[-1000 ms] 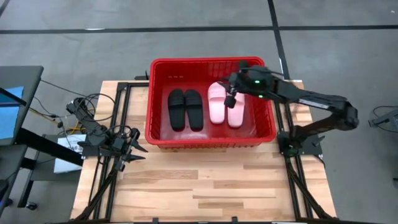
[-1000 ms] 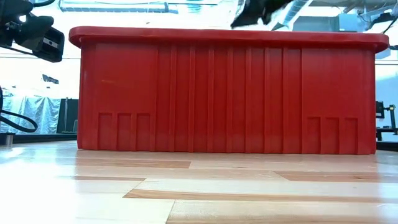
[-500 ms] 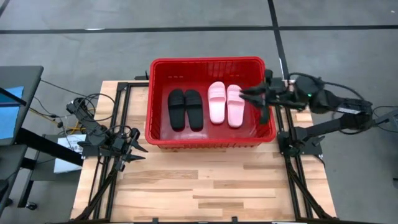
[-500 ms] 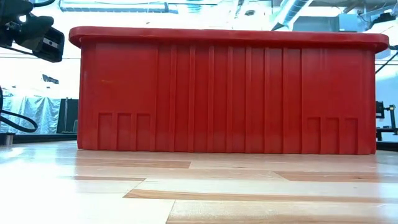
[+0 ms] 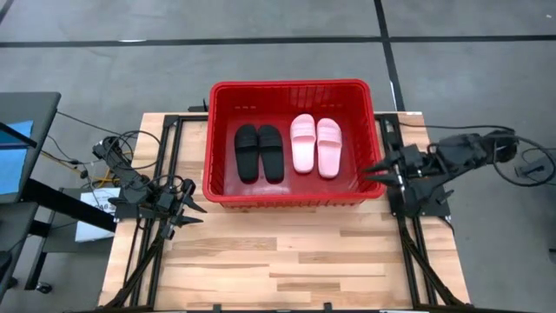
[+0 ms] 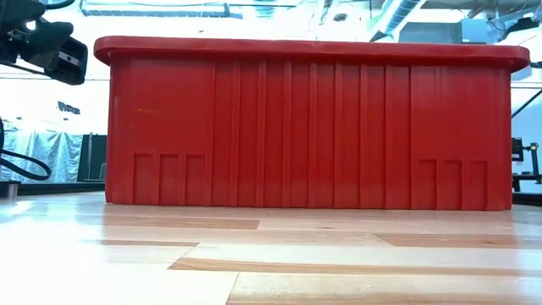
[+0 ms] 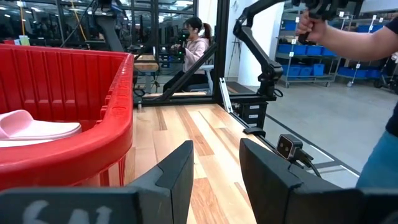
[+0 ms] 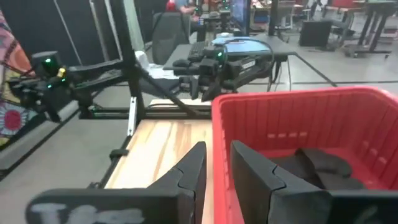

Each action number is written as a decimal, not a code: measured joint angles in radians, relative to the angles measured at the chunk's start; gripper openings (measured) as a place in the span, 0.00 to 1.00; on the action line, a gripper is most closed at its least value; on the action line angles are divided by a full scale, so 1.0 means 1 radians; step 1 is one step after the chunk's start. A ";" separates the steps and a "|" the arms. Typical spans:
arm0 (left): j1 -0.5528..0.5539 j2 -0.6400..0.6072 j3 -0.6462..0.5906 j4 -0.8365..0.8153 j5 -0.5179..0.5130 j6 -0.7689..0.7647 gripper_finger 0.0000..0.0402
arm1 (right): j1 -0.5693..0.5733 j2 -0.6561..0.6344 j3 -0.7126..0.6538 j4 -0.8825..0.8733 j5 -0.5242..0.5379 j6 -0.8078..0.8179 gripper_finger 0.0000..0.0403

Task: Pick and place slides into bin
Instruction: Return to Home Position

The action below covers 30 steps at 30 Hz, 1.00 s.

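Observation:
The red bin (image 5: 294, 196) stands on the far half of the wooden table and fills the low view (image 6: 309, 127). The black pair of slides (image 5: 259, 152) and the pink pair (image 5: 315, 145) lie side by side, soles down, on its floor. My right gripper (image 5: 367, 170) is open and empty, its fingertips over the bin's right wall near its near corner. Its wrist view (image 8: 217, 146) shows the bin (image 8: 298, 112) and a black slide (image 8: 317, 162). My left gripper (image 5: 196, 214) waits open and empty at the table's left. Its wrist view (image 7: 216, 146) shows the bin's rim (image 7: 121, 106) and a pink slide (image 7: 31, 127).
Black frame rails (image 5: 169, 165) run along both sides of the table. Cables (image 5: 109, 161) lie at the left edge. Bare wooden tabletop (image 5: 287, 252) lies in front of the bin. A person's arm (image 7: 373, 37) shows in the room beyond the table, and another person (image 7: 196, 40) sits farther back.
My right gripper has drawn back from above the pink slides inside the bin, toward the table's right edge and then its near edge. Its fingertips are now over the bin's right wall. All the slides have stayed in place.

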 joint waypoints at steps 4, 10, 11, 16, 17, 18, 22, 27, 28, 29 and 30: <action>0.000 0.000 0.000 0.000 0.000 0.000 0.30 | 0.080 -0.103 -0.125 0.050 0.025 0.011 0.16; 0.000 0.000 0.000 0.000 0.000 0.000 0.30 | 0.219 -0.290 -0.330 0.148 -0.023 0.012 0.16; 0.000 0.000 0.000 0.000 0.000 0.000 0.30 | 0.241 -0.319 -0.364 0.152 -0.026 0.018 0.16; 0.000 0.000 0.000 0.000 0.000 0.000 0.30 | 0.348 -0.456 -0.514 0.190 -0.028 0.029 0.16; 0.000 0.000 0.000 0.000 0.000 0.000 0.30 | 0.366 -0.478 -0.540 0.195 -0.028 0.029 0.16; 0.000 0.000 0.000 0.000 0.000 0.000 0.30 | 0.383 -0.498 -0.564 0.191 -0.027 0.030 0.16; 0.000 0.000 0.000 0.000 0.000 0.000 0.30 | 0.435 -0.576 -0.651 0.205 -0.028 0.046 0.16; 0.000 0.000 0.000 0.000 0.000 0.000 0.30 | 0.485 -0.657 -0.751 0.242 -0.028 0.055 0.16; 0.000 0.000 0.000 0.000 0.000 0.000 0.30 | 0.493 -0.672 -0.769 0.246 -0.027 0.056 0.16; 0.000 0.000 0.000 0.000 0.000 0.000 0.30 | 0.502 -0.687 -0.787 0.248 -0.028 0.056 0.16; 0.000 0.000 0.000 0.000 0.000 0.000 0.30 | 0.511 -0.699 -0.801 0.260 -0.026 0.048 0.16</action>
